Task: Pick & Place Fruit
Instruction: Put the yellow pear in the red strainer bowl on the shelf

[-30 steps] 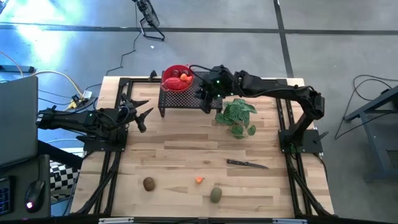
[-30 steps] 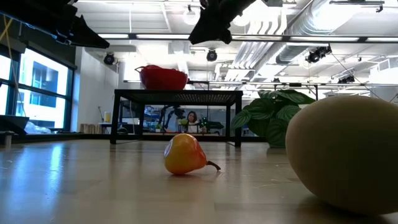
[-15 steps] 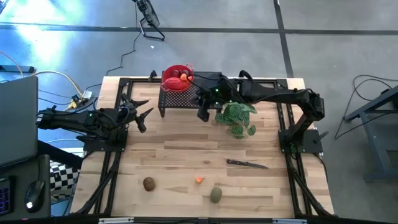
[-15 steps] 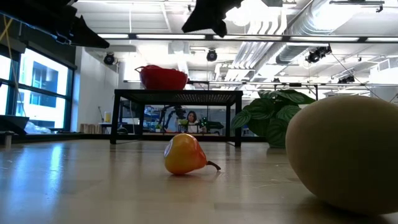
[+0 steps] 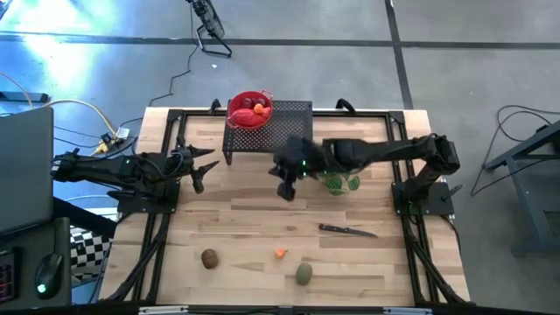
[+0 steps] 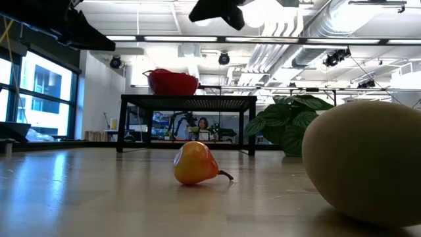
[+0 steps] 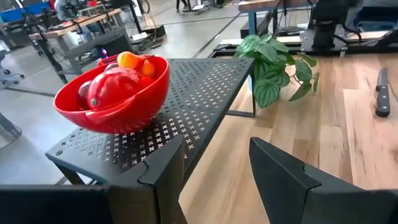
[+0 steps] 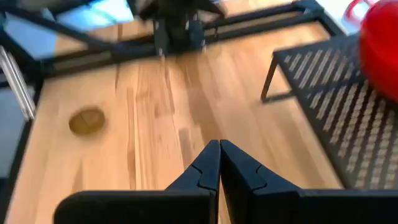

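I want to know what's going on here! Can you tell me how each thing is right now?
Red bowl: upright on the black rack, fruit inside.
Black rack: standing on the table.
Right end effector: shut, empty, over the table.
Left end effector: partly open, empty, at the table's left.
Brown fruit: loose on the table.
Orange fruit: loose on the table.
Green fruit: loose on the table.
Knife: lying flat.

table (image 5: 262, 210): pale wood, smooth | rack (image 7: 205, 93): perforated black metal | bowl (image 7: 112, 106): glossy red
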Controlling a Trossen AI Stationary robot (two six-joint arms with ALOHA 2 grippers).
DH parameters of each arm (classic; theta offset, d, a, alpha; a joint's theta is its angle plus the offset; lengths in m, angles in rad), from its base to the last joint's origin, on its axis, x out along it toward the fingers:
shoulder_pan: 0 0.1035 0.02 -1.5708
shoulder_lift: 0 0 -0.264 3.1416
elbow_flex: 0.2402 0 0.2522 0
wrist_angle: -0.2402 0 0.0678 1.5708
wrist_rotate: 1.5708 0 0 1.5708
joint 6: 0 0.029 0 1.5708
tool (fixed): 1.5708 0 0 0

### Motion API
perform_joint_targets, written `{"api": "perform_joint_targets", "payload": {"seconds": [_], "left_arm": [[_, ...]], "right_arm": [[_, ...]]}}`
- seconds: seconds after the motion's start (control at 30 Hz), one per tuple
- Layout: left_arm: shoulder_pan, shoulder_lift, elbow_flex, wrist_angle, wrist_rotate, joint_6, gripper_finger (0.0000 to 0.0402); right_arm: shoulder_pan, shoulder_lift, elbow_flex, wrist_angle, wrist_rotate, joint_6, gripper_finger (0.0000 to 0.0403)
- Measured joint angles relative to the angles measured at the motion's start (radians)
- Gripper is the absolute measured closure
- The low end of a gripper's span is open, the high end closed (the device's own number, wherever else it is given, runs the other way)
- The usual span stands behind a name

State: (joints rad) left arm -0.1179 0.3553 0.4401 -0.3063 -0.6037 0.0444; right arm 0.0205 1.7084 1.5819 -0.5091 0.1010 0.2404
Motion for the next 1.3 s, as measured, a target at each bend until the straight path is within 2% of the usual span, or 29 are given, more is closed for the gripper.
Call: {"api": "perform_joint_targets", "payload": {"seconds": [0.13, 0.3, 0.67, 0.8, 1.03, 1.3], "left_arm": [[0.0, 0.0, 0.0, -0.011, 0.0, 0.0, 0.0227], [0.0, 0.0, 0.0, -0.011, 0.001, -0.004, 0.0227], [0.0, 0.0, 0.0, -0.012, 0.004, -0.146, 0.0227], [0.0, 0.0, 0.0, -0.011, 0.003, -0.147, 0.0227], [0.0, 0.0, 0.0, -0.012, 0.003, -0.197, 0.0227], [0.0, 0.0, 0.0, -0.058, 0.01, -0.234, 0.0227]], "right_arm": [[0.063, 0.001, -0.024, -0.034, 0.022, 0.053, 0.0399], [0.132, 0.001, -0.058, -0.045, -0.02, 0.135, 0.0399], [0.246, 0.001, -0.14, -0.047, -0.029, 0.314, 0.0399], [0.269, 0.001, -0.187, 0.014, -0.031, 0.317, 0.0399], [0.293, 0.001, -0.244, 0.271, -0.028, 0.328, 0.0399], [0.345, 0.001, -0.243, 0.297, 0.055, 0.306, 0.04]]}}
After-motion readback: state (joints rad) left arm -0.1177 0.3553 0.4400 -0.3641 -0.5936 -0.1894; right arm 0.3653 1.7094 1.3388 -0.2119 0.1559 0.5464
